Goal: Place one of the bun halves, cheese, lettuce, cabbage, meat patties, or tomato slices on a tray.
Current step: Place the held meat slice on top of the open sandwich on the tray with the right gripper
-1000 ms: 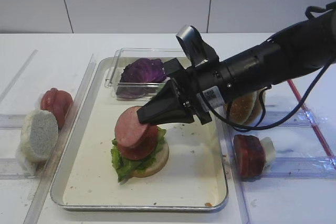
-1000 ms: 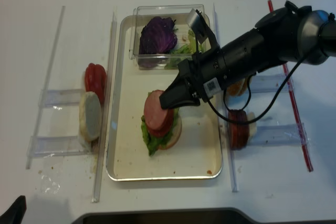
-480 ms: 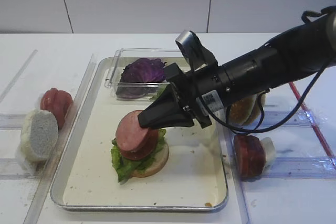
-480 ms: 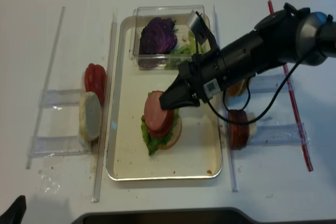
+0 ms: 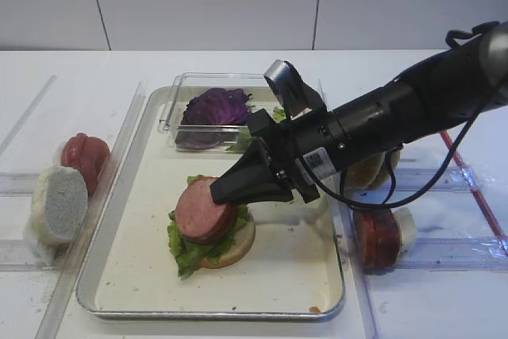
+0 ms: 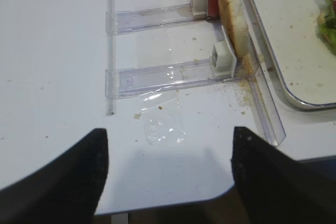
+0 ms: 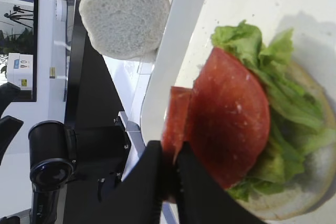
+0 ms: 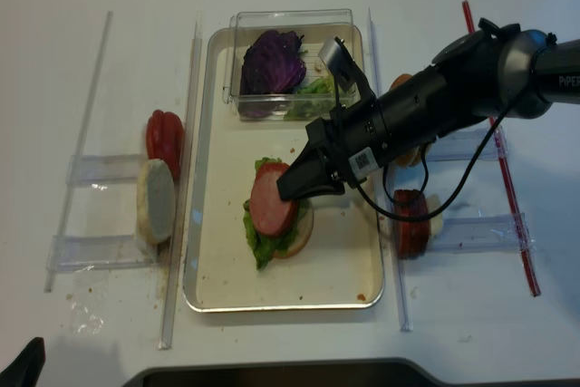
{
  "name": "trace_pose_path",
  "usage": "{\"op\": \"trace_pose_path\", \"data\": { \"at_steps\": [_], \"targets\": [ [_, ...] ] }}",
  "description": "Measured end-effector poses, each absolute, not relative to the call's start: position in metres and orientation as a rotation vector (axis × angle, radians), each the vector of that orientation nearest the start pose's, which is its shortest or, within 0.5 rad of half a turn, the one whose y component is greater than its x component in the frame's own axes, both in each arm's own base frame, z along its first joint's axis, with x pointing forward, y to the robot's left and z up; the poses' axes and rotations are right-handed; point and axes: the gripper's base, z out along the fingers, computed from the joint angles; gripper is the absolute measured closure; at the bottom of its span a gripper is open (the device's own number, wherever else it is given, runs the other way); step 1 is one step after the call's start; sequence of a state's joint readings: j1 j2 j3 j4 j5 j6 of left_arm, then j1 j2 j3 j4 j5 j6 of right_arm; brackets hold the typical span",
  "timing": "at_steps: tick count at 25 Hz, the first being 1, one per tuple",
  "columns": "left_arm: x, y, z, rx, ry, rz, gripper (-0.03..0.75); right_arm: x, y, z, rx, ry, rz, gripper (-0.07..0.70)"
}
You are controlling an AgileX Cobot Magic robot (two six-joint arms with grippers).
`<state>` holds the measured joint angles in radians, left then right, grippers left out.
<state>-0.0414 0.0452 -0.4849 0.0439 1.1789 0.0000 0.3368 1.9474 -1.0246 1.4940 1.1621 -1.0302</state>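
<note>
The silvery tray (image 5: 290,267) holds a stack: a bun half (image 5: 236,245) at the bottom, lettuce (image 5: 184,250) on it, a red slice above that. A pink meat patty (image 5: 198,206) lies tilted on top of the stack. My right gripper (image 5: 216,193) reaches in from the right and is shut on the patty's right edge; in the right wrist view the right gripper (image 7: 169,155) pinches the patty's rim (image 7: 176,116). My left gripper (image 6: 168,177) is open over bare table near the front edge, holding nothing.
A clear box (image 5: 178,89) at the tray's back holds purple cabbage (image 5: 216,106) and some lettuce. Left racks carry a white-faced bun half (image 5: 57,204) and red tomato slices (image 5: 83,156). Right racks hold a brown bun (image 5: 370,166) and dark red discs (image 5: 376,237).
The right gripper has come down with the patty. The patty, held steeply tilted above the stack before, now rests flatter on it.
</note>
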Motion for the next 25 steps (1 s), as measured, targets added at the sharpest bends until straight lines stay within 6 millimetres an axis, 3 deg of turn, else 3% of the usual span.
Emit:
{"op": "trace_pose_path", "data": {
  "at_steps": [9,12,18,25],
  "targets": [
    [-0.0023,0.0038,0.2642,0.042,2.222,0.032,0.259,0.2977,0.1920,0.1683,-0.441,2.471,1.735,0.535],
    [-0.0023,0.0038,0.2642,0.042,2.222,0.032,0.260,0.2977,0.1920,0.1683,-0.441,2.471,1.735,0.461],
    [-0.0023,0.0038,0.2642,0.042,2.222,0.032,0.263,0.2978,0.1921,0.1684,-0.418,2.481,1.742,0.239],
    [-0.0023,0.0038,0.2642,0.042,2.222,0.032,0.265,0.2978,0.1921,0.1684,-0.411,2.485,1.744,0.211]
  ]
}}
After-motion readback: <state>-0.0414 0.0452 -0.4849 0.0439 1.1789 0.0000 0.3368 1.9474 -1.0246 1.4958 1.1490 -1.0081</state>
